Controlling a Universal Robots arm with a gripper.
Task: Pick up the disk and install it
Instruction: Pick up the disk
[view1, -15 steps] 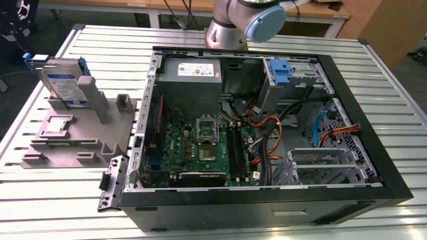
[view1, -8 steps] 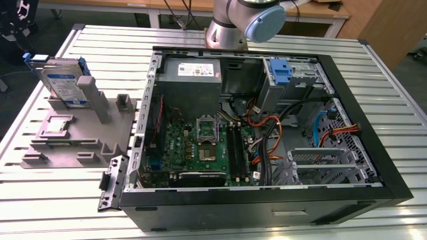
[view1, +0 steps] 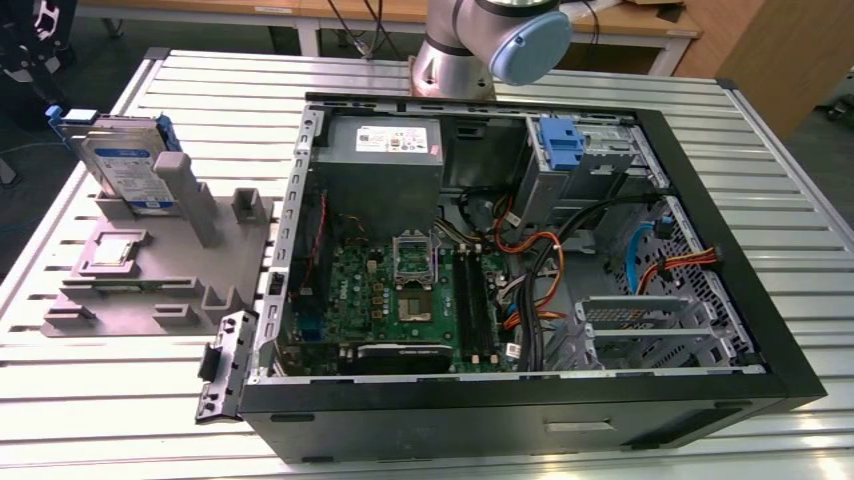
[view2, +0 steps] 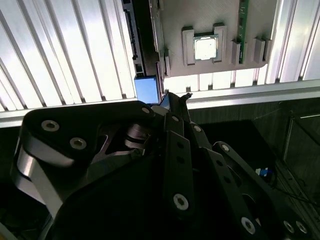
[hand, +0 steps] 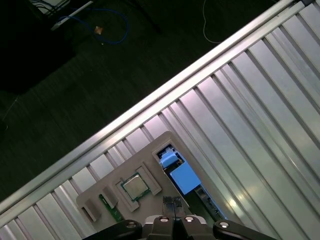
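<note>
Slatted table (view1: 107, 400); exterior view: disk (view1: 124, 165) upright in holder (view1: 154, 285)

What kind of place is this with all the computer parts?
Probably a robot lab or workshop for building computers: a robot arm rises by an opened computer case on a slatted metal table, and the disk stands in a grey holder beside it.

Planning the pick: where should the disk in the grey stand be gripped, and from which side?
Probably across its flat faces at the top edge, from above: the disk stands on edge in the grey stand, lower part slotted, top free.
</note>
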